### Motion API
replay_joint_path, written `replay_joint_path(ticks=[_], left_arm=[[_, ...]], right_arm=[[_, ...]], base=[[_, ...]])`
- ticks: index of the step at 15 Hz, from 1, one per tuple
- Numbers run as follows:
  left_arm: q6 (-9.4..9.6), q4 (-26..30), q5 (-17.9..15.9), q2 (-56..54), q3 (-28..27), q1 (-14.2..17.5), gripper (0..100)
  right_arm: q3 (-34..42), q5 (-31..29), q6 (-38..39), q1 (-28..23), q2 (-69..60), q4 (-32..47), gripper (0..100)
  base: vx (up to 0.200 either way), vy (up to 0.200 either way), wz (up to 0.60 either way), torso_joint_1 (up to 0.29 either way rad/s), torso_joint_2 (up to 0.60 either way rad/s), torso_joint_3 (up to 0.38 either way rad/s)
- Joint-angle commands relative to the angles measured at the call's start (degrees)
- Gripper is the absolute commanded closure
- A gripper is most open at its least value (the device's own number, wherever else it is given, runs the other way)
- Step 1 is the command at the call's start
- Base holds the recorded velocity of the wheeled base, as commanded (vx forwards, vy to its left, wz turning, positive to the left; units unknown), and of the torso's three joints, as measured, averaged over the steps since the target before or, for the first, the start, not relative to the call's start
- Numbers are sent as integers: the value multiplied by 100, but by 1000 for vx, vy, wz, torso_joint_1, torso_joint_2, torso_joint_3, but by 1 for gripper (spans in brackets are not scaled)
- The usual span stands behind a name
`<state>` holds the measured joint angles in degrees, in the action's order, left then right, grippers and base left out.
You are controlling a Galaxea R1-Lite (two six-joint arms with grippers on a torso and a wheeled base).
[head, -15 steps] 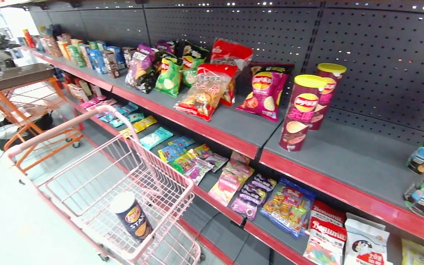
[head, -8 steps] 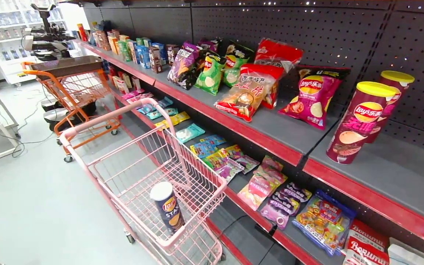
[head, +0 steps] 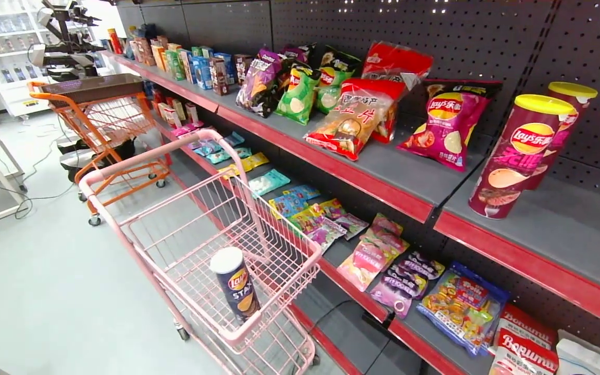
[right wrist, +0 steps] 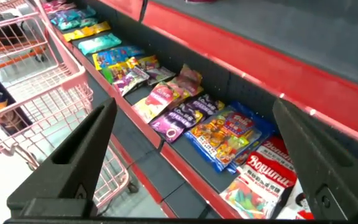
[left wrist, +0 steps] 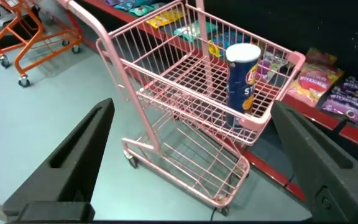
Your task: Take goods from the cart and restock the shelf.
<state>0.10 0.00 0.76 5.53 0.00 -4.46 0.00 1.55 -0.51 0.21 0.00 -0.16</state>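
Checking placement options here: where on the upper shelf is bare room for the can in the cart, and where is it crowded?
Barest patch: the grey upper shelf right of the two yellow-lidded cans, out to its red front lip. A narrower strip lies between the pink chip bag and that lip. Crowded: the piled chip bags and boxes leftward.

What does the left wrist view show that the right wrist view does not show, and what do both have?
Left wrist view adds: the open left gripper and the white lid of the chip can. Right wrist view adds: the open right gripper and red-and-white bags. Shared: the pink cart, the chip can, pink snack bags.
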Motion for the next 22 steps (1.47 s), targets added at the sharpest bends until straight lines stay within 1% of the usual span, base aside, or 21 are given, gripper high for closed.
replay_joint_path(ticks=[1, 14, 18, 19, 20, 21, 22], left_arm=[[-1, 0, 4, 0, 0, -2, 0], [-1, 0, -5, 9, 0, -2, 0], [-36, -9, 4, 0, -9, -2, 0], [-71, -62, 21, 18, -114, -2, 0], [-265, -18, 39, 536, -896, -64, 0], [-783, 44, 21, 1556, -1749, -72, 0], [-950, 18, -5, 2206, -2285, -81, 0]], right_arm=[[0, 3, -10, -3, 9, -2, 0], [0, 3, -2, -3, 9, -2, 0], [0, 3, -2, -3, 9, -2, 0], [0, -14, -19, -3, 9, -2, 0], [0, -32, -19, -3, 9, -2, 0], [0, -76, -19, -3, 9, -2, 0], [0, -76, -19, -3, 9, -2, 0]], base=[[0, 0, 0, -149, 393, 237], [0, 0, 0, -175, 514, 340], [0, 0, 0, -54, 201, 150], [0, 0, 0, -7, 51, 36], [0, 0, 0, 0, 0, 0], [0, 0, 0, 0, 0, 0], [0, 0, 0, 0, 0, 0]])
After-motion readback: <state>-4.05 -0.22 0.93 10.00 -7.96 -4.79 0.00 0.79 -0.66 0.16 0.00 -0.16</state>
